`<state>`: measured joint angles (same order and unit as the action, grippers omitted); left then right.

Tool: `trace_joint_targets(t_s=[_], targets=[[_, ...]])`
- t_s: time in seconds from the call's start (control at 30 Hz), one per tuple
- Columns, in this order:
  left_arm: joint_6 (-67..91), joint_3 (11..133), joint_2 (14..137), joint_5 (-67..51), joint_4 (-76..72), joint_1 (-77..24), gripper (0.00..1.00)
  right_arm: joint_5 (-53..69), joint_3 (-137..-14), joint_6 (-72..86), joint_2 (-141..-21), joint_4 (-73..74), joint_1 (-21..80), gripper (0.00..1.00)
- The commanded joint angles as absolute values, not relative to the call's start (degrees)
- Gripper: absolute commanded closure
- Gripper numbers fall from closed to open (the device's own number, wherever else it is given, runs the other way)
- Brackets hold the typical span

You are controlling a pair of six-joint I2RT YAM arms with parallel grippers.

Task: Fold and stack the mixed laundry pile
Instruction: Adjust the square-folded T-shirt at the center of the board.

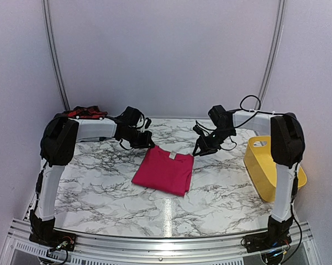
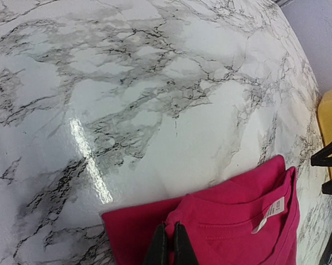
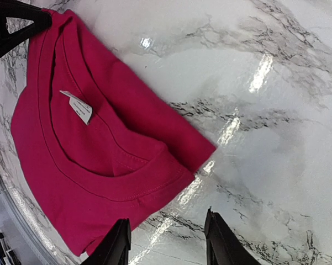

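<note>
Pink shirt folded, checked garment overhead only, right pincer parted

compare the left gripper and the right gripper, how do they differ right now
The left gripper is shut, seemingly pinching the pink shirt; the right gripper is open and holds nothing. The left one's tips sit on fabric, the right one's mostly over bare marble table. Both hang low at the shirt's collar-end corners.

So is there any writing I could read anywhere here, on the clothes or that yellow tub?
Nothing legible.
White neck tag on the pink shirt: any print too small and blurred to read.
Red-and-black garment at the back left: mostly hidden, no letters readable.
Yellow tub: no text visible.
</note>
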<state>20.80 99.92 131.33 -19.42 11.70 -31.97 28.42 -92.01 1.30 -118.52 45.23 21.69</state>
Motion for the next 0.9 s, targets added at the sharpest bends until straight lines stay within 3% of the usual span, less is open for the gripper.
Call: trace_joint_targets(t_s=[0.0,0.23,0.57,0.67,0.73,0.87], targets=[[23.08,97.47,133.12,-16.05,10.15,-31.95,1.00,29.11,-96.18,2.26,-118.57,45.58,22.47,0.59],[25.90,96.89,133.09,-10.13,12.87,-31.05,1.00,29.63,-98.71,3.97,-120.79,44.77,27.16,0.62],[29.27,93.47,129.34,-7.90,14.95,-29.05,1.00,22.51,-103.09,3.89,-134.62,41.33,25.95,0.66],[31.06,90.85,126.80,-6.38,15.30,-27.83,0.94,19.42,-109.11,3.53,-138.76,42.05,24.77,0.65],[31.19,89.51,124.65,-5.60,15.29,-27.20,0.77,18.24,-114.13,2.92,-140.08,43.56,24.60,0.62],[30.76,85.87,117.57,-1.87,14.51,-26.28,0.08,18.73,-115.89,1.38,-134.02,43.26,27.18,0.50]])
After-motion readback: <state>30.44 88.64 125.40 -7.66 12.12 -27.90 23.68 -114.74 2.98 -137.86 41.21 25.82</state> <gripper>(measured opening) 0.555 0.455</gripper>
